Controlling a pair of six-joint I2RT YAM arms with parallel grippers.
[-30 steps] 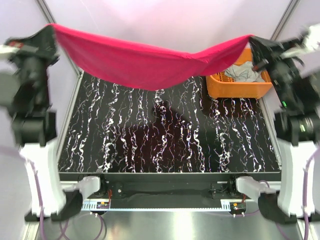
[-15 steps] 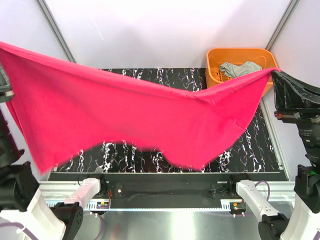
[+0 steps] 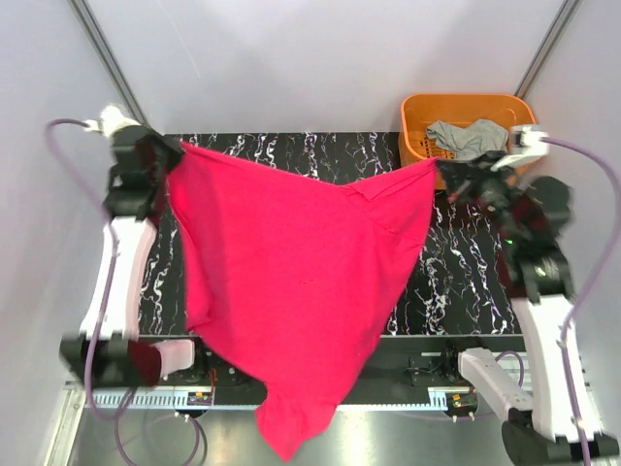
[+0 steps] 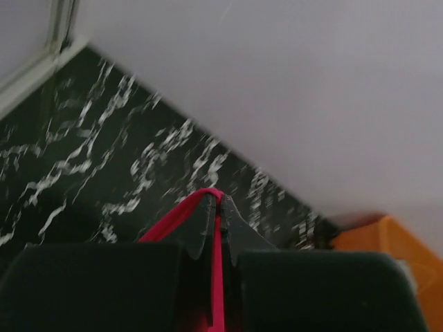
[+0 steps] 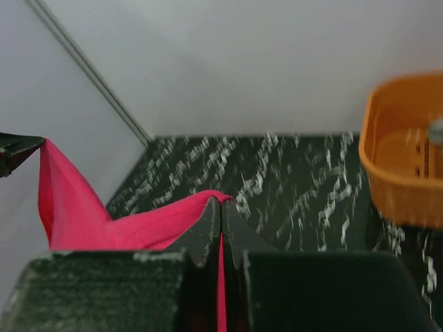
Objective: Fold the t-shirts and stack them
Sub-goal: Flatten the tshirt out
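A red t-shirt (image 3: 291,282) hangs spread between my two grippers above the black marbled table (image 3: 466,282); its lower end droops past the table's near edge. My left gripper (image 3: 175,150) is shut on one corner at the far left, seen pinched in the left wrist view (image 4: 218,200). My right gripper (image 3: 441,175) is shut on the other corner at the far right, seen pinched in the right wrist view (image 5: 221,207). The red cloth (image 5: 104,214) stretches leftward there.
An orange basket (image 3: 417,116) stands at the table's back right corner with a grey t-shirt (image 3: 466,136) inside; it also shows in the right wrist view (image 5: 401,166). White walls and metal frame posts (image 3: 107,68) enclose the table.
Both arms have swung the shirt from high and near the camera down. The shirt now hangs lower, draping over the front edge.
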